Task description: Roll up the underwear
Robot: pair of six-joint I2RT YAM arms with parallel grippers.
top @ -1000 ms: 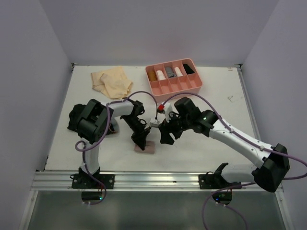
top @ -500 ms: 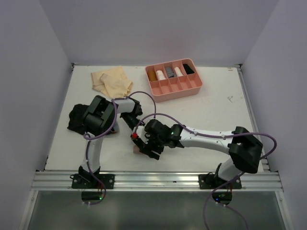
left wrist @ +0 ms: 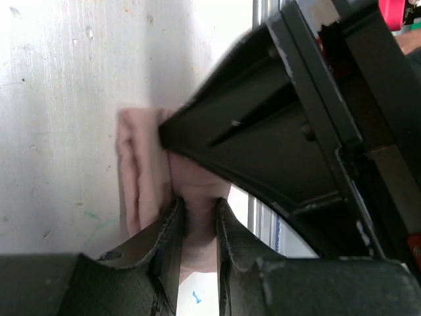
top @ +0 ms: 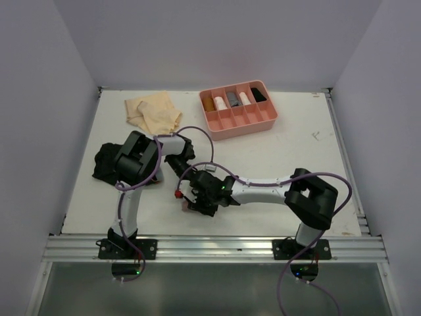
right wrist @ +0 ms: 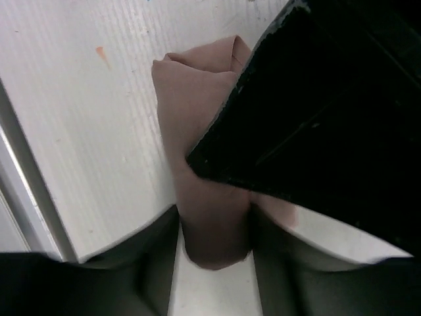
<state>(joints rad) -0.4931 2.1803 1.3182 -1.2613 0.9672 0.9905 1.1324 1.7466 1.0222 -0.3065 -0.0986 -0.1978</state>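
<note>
Two grippers are now meeting at the pink underwear (top: 188, 208) near the table's (top: 296, 151) front edge: from the top, the right arm has swung in from mid-table and is lying low and folded, right gripper (top: 195, 203) reaching across, so the roll is getting braced from both ends. Left wrist: the left gripper (left wrist: 197, 207) is holding still and pinching a fold of the cloth tight. Right wrist: the fingers (right wrist: 145, 257) are straddling the roll and closing in, though whether they're squeezing it yet I cannot tell.
</note>
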